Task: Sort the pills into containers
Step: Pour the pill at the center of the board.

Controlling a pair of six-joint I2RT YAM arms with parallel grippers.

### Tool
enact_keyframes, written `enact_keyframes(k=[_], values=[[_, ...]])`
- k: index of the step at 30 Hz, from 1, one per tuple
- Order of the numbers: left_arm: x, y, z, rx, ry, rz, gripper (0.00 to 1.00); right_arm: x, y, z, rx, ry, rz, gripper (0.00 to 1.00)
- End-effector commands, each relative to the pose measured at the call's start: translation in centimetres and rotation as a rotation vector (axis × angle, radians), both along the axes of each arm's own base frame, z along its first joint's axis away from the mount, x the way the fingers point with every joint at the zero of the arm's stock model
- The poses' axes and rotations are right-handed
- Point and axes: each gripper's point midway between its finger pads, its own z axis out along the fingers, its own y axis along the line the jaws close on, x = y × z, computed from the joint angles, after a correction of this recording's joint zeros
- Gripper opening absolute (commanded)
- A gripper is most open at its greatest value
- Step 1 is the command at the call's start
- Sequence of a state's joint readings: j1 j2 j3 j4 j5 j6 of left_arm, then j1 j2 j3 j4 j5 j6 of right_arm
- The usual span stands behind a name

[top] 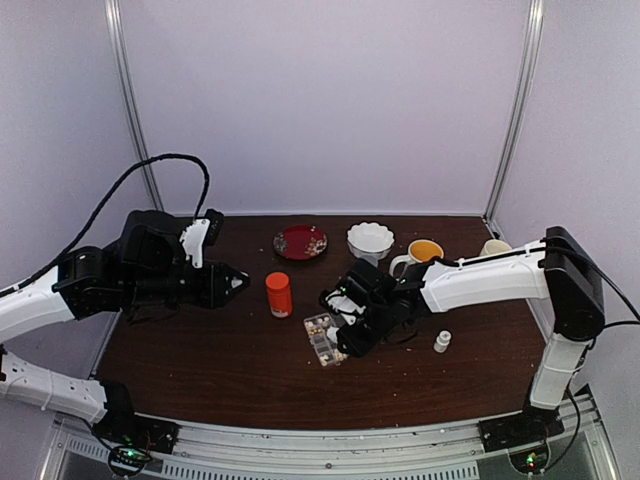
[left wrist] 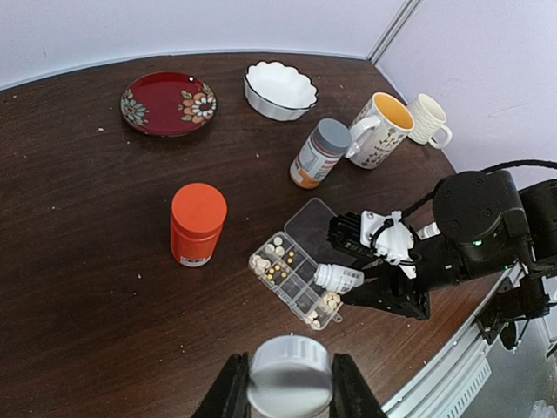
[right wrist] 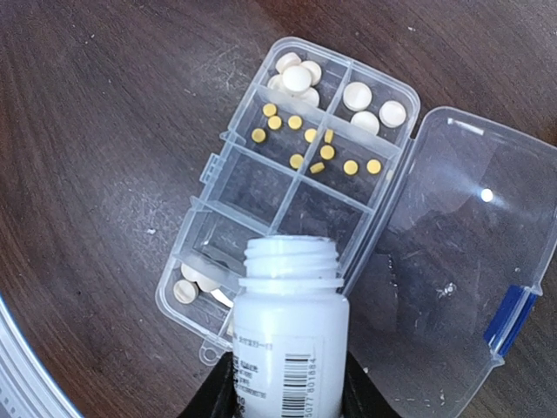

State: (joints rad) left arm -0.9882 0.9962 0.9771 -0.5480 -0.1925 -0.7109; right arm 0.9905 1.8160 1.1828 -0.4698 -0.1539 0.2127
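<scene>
The clear pill box (right wrist: 228, 165) lies open on the dark table, its lid (right wrist: 452, 252) folded out to the right. White pills (right wrist: 296, 77) fill the far cells, small yellow pills (right wrist: 296, 122) the cells below them, and a few white pills (right wrist: 185, 290) lie in the near end cell; the middle cells look empty. My right gripper (right wrist: 290, 387) is shut on a small white uncapped bottle (right wrist: 291, 340), tipped with its mouth over the box's near cells (left wrist: 339, 278). My left gripper (left wrist: 290, 383) is shut on a white cap (left wrist: 290, 376), held above the table to the left of the box (top: 325, 338).
An orange-red bottle (left wrist: 197, 223) stands left of the box. A grey-capped bottle (left wrist: 318, 153), a yellow-lined mug (left wrist: 383, 129), a ribbed white mug (left wrist: 428, 120), a white bowl (left wrist: 280, 87) and a red plate (left wrist: 168, 103) stand behind. Another small white bottle (top: 442, 342) stands right of the right gripper.
</scene>
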Motion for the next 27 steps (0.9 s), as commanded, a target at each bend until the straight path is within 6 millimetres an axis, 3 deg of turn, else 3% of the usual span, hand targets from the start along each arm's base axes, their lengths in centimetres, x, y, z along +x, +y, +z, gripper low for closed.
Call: enact_keyframes(k=[1, 7, 10, 14, 23, 27], values=[[0.3, -0.6, 1.0, -0.026, -0.022, -0.018, 0.00, 0.7, 0.6, 0.8, 0.024, -0.023, -0.007, 0.00], [0.3, -0.6, 0.8, -0.022, -0.017, -0.017, 0.00, 0.9, 0.3, 0.6, -0.013, -0.025, -0.008, 0.00], [0.3, -0.5, 0.7, -0.021, -0.016, -0.015, 0.00, 1.4, -1.0, 0.0, -0.099, -0.037, -0.042, 0.00], [0.3, -0.5, 0.6, -0.020, -0.015, -0.014, 0.00, 0.8, 0.2, 0.7, -0.001, -0.019, -0.022, 0.00], [0.2, -0.8, 0.5, -0.019, -0.008, -0.024, 0.00, 1.2, -0.1, 0.3, -0.070, -0.013, -0.033, 0.00], [0.2, -0.8, 0.5, -0.018, -0.007, -0.024, 0.00, 0.9, 0.7, 1.3, 0.019, -0.022, -0.030, 0.00]])
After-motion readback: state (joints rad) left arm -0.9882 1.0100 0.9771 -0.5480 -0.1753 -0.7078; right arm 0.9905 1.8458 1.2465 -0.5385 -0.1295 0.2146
